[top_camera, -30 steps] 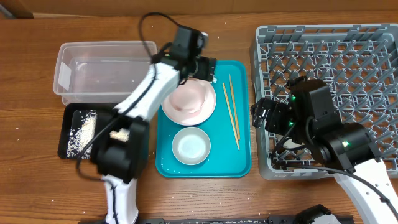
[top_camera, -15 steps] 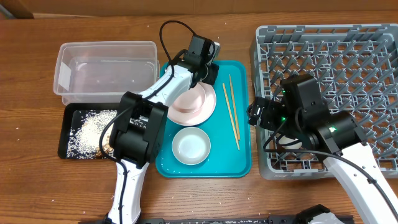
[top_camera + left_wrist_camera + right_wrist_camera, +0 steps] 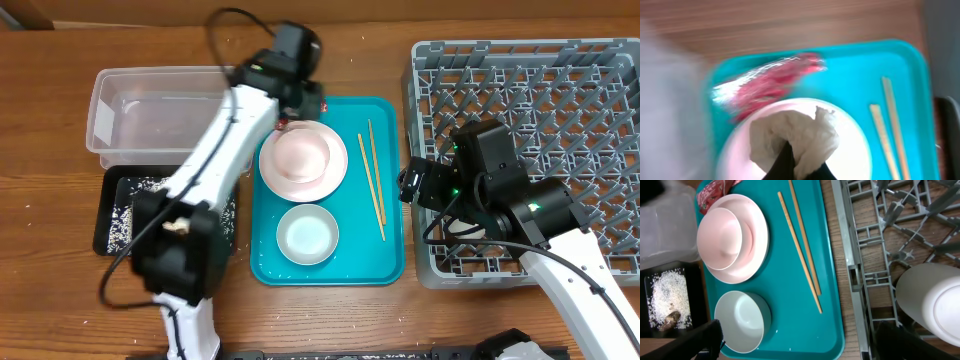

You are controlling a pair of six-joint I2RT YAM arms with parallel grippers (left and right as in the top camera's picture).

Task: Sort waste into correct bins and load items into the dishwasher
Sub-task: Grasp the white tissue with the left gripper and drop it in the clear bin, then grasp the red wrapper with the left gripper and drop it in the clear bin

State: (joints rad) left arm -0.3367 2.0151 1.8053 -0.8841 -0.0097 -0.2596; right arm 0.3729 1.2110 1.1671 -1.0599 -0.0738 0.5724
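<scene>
My left gripper (image 3: 797, 167) is shut on the crumpled white tissue (image 3: 795, 131), held above the pale pink plate (image 3: 852, 150). From overhead it (image 3: 302, 102) hangs over the teal tray's far left corner. The red wrapper (image 3: 772, 84) lies on the tray behind the plate (image 3: 303, 160). A smaller pink dish (image 3: 720, 236) sits on the plate. The white bowl (image 3: 307, 234) and two chopsticks (image 3: 372, 180) lie on the tray. My right gripper (image 3: 805, 350) stands open over the tray's near right edge, holding nothing. A white cup (image 3: 935, 310) sits in the grey dish rack (image 3: 560, 100).
The clear tub (image 3: 160, 115) stands left of the teal tray (image 3: 380, 265). The black tray (image 3: 125, 210) in front of it holds rice grains and a brown scrap (image 3: 670, 300). The rack's left wall (image 3: 847, 255) runs close beside the tray.
My left gripper shut on the tissue lying behind the plate and lifted it, swinging left toward the clear tub. The right arm shifted slightly left, then stayed still and open.
</scene>
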